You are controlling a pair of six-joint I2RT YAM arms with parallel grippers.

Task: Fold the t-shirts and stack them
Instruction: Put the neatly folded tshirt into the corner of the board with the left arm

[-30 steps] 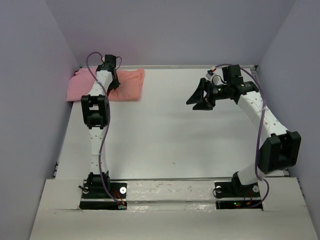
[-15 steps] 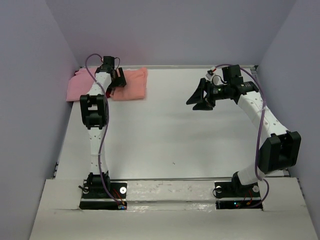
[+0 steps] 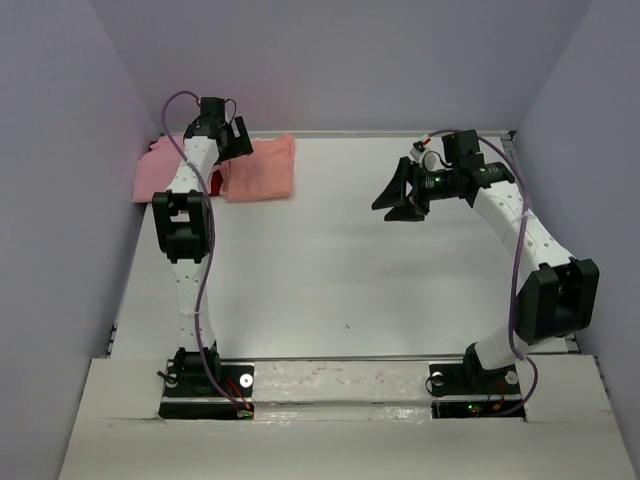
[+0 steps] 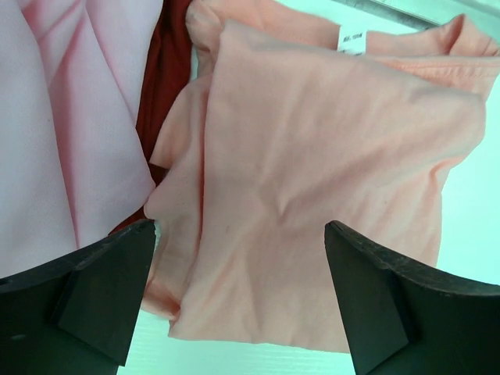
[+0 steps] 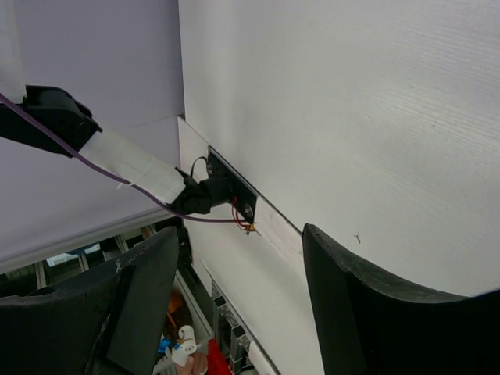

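Folded salmon-orange t-shirt [image 4: 312,180], lighter pink t-shirt [image 4: 70,117] beside, dark red t-shirt [image 4: 166,70] between

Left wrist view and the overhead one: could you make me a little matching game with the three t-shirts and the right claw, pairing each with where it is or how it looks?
Things:
1. salmon-orange t-shirt
2. lighter pink t-shirt
3. dark red t-shirt
4. right gripper

Descriptions:
A. open, above the bare table, apart from the shirts
B. only a strip showing between the other two shirts
C. has a white label near one edge
D. at the left edge of the left wrist view

Pairs: 1-C, 2-D, 3-B, 4-A
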